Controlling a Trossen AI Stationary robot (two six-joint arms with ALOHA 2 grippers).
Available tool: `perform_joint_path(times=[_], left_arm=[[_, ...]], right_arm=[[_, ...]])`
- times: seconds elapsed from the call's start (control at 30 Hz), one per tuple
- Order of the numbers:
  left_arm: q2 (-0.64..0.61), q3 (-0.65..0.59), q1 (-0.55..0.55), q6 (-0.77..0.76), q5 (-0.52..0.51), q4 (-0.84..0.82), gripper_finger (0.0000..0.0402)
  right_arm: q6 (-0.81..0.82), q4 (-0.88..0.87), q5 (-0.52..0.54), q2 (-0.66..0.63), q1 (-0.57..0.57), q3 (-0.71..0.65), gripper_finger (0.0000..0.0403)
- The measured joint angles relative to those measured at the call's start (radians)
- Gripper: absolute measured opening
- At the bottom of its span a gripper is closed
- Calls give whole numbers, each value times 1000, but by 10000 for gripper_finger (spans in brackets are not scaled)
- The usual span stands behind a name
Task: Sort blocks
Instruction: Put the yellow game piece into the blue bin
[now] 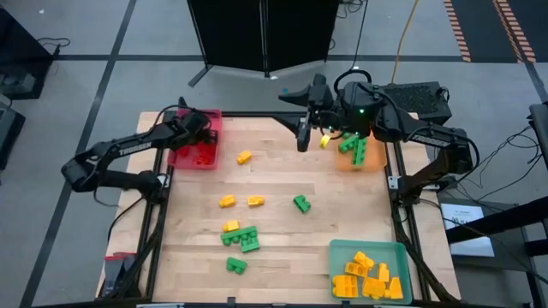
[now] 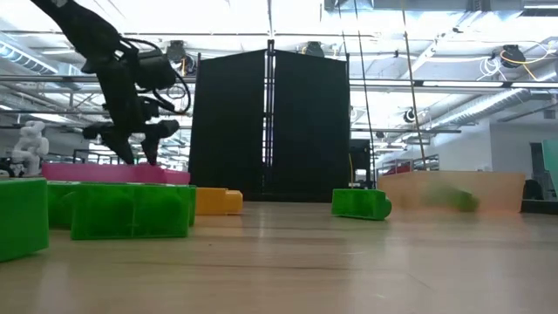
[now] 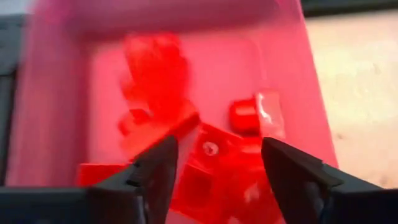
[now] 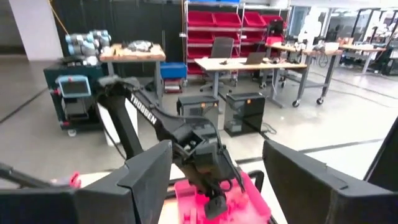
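The left gripper (image 1: pixel 199 127) hangs over the red tray (image 1: pixel 211 115) at the table's far left corner, its fingers (image 3: pixel 155 168) spread apart and empty above a blurred heap of red blocks (image 3: pixel 214 158) whose separate outlines are hard to make out. The right gripper (image 1: pixel 303 137) hovers near the far edge, jaws wide, holding nothing; its fingertips show in its own wrist view. Green blocks (image 1: pixel 353 147) lie in the orange tray (image 1: pixel 374 160), partly hidden by the right arm. Yellow blocks (image 1: pixel 368 278) fill the teal tray (image 1: pixel 342 248). Loose yellow and green blocks (image 1: pixel 241 237) lie scattered on the table (image 1: pixel 342 205).
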Motion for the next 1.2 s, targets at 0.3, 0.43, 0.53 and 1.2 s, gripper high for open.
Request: perform_joint_path(times=[0.3, 0.43, 0.53, 1.2], left_arm=[[-102, 61, -46, 184, 273, 9, 286], [-222, 96, -149, 280, 370, -7, 287], [-283, 98, -259, 281, 387, -61, 287], [-194, 73, -895, 42, 238, -287, 287]], right_arm=[[-21, -188, -7, -16, 15, 0, 247], [-28, -267, -8, -26, 28, 0, 247], [-28, -315, -8, -31, 36, 0, 247], [29, -462, -6, -40, 48, 0, 247]])
